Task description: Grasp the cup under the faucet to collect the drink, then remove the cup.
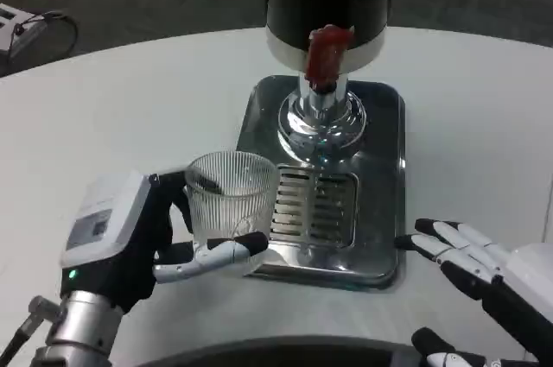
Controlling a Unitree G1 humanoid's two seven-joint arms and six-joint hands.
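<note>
Your left hand holds the ribbed clear glass cup at the steel drip tray's left edge; slide it level onto the grate, under the red-handled faucet. Your right hand waits, fingers spread.

A single head view looks steeply down and forward, close over the white table.

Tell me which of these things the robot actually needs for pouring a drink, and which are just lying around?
Needed: ribbed glass cup in the left hand; dispenser with red faucet lever; steel drip tray.
Lying about: grey device with cable at the far left.
</note>
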